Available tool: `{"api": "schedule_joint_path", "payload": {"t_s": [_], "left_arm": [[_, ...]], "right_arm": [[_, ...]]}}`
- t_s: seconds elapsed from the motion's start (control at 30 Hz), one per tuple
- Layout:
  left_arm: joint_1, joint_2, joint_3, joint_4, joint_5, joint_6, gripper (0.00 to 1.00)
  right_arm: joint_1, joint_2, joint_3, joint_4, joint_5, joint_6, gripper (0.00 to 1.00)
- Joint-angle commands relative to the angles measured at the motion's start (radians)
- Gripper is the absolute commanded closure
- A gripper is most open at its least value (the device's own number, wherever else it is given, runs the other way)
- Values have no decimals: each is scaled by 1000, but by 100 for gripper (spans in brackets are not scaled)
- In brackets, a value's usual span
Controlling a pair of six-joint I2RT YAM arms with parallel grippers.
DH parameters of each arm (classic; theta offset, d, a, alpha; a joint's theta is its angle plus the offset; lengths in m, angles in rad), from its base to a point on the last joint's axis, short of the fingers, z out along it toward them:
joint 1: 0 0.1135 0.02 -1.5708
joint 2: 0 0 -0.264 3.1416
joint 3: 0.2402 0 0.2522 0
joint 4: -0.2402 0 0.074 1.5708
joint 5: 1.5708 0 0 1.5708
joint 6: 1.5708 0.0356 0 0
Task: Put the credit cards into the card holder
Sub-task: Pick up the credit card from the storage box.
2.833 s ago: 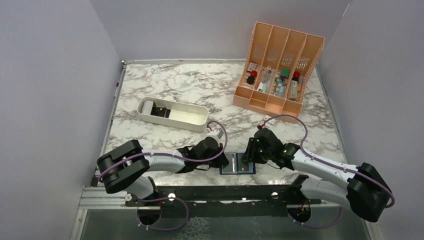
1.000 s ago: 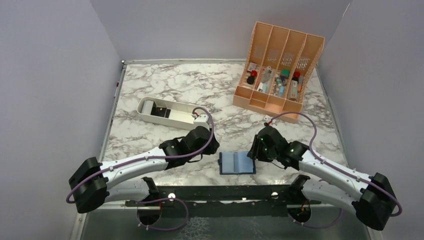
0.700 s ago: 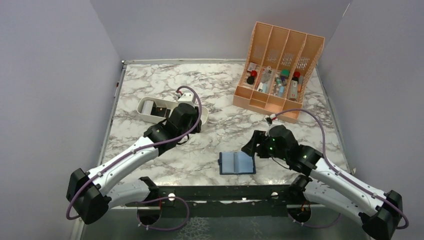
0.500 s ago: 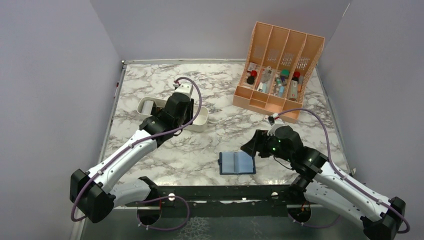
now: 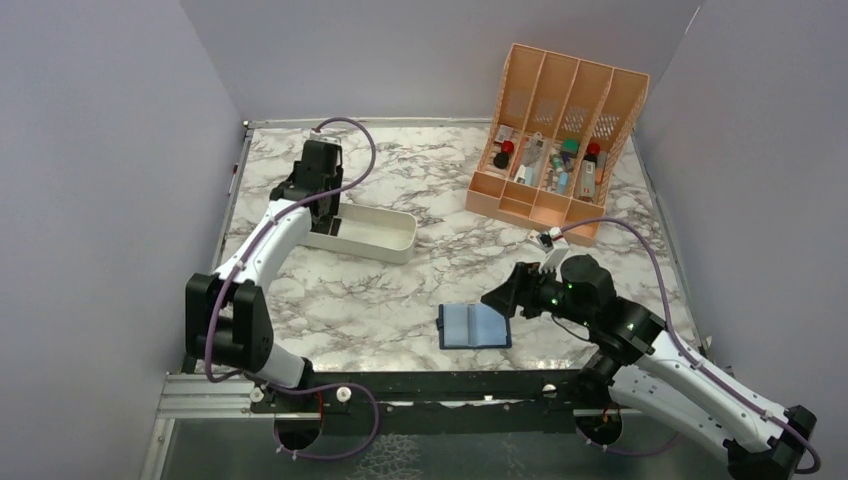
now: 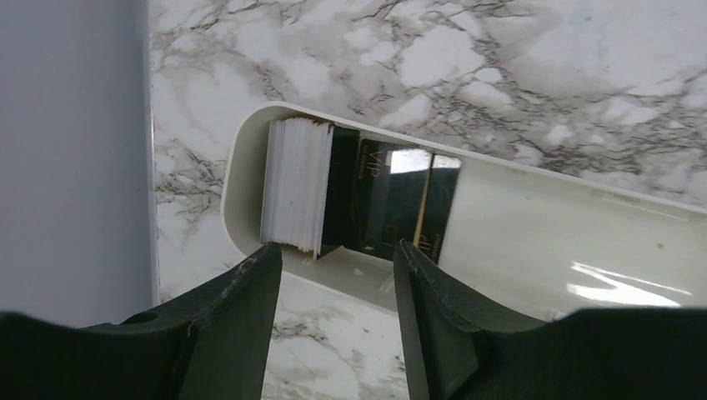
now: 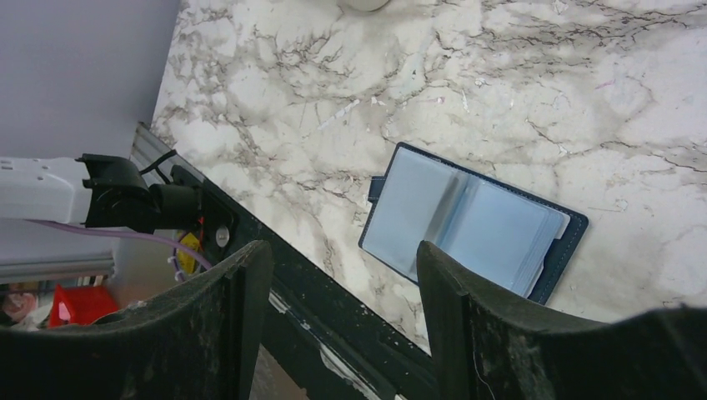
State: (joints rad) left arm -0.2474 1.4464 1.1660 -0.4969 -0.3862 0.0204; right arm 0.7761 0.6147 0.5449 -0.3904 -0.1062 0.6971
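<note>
1. The card holder (image 5: 474,326) lies open and flat on the marble table (image 5: 400,290), close to the near edge. Its pale inner pockets face up inside a dark navy cover.
2. The credit cards (image 6: 388,196) are glossy black with a gold stripe and "VIP" lettering. They lie in the left end of the white oblong tray (image 6: 542,233), well apart from the card holder. A stack of white cards (image 6: 293,185) stands on edge beside them, at the tray's rounded end.
3. The left gripper (image 6: 333,254) hangs over that end of the tray. Its jaws are parted with nothing between them, and the tray's near rim shows in the gap.
4. The right gripper (image 7: 342,258) hovers above the table just to the right of the card holder, tilted toward it. Its jaws are spread and empty.
5. An orange slotted file organizer (image 5: 555,130) stands at the table's far right, with small bottles (image 5: 545,160) in its tall slots.
</note>
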Motion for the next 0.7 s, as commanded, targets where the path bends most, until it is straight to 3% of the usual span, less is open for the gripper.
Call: {"api": "schedule_joint_path", "payload": {"t_s": [0.0,0.23,0.67], "left_arm": [[84,107,47,14,-7,73,44],[122,284,115,46,-65,122,41],[122,420,119,69,-163,154,36]], "right_arm": [[5,-27,21,13,-27,-14,32],[5,-37,-1,44,-49,4,32],[5,-80,24,-9,-4,16,32]]}}
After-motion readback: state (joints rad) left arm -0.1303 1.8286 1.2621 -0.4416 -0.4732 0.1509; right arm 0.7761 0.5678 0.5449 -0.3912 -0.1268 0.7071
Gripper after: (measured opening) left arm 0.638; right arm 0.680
